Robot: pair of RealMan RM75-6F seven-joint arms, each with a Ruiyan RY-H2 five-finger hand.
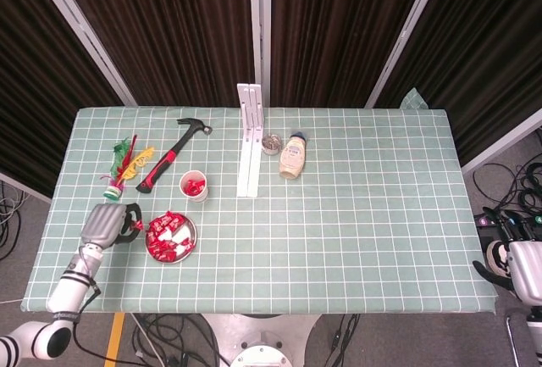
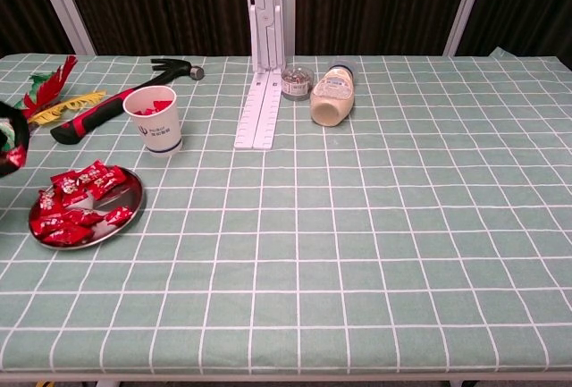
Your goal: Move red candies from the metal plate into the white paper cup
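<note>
The metal plate (image 1: 190, 241) (image 2: 130, 208) sits near the table's front left and carries several red candies (image 1: 168, 237) (image 2: 79, 201). Behind it stands the white paper cup (image 1: 193, 186) (image 2: 154, 119) with red candies inside. My left hand (image 1: 107, 224) (image 2: 9, 139) hovers just left of the plate, raised off the table, and pinches a red candy (image 1: 135, 225) (image 2: 11, 160) in its dark fingers. Only its fingertips show at the chest view's left edge. My right hand (image 1: 515, 269) hangs off the table's right end, too small to read.
A red-handled hammer (image 1: 174, 153) (image 2: 107, 105) and a feather toy (image 1: 125, 164) (image 2: 45, 99) lie left of the cup. A white upright bracket (image 1: 251, 140) (image 2: 263, 83), a small tin (image 1: 272, 143) (image 2: 296, 81) and a lying bottle (image 1: 292, 156) (image 2: 331, 97) occupy mid-table.
</note>
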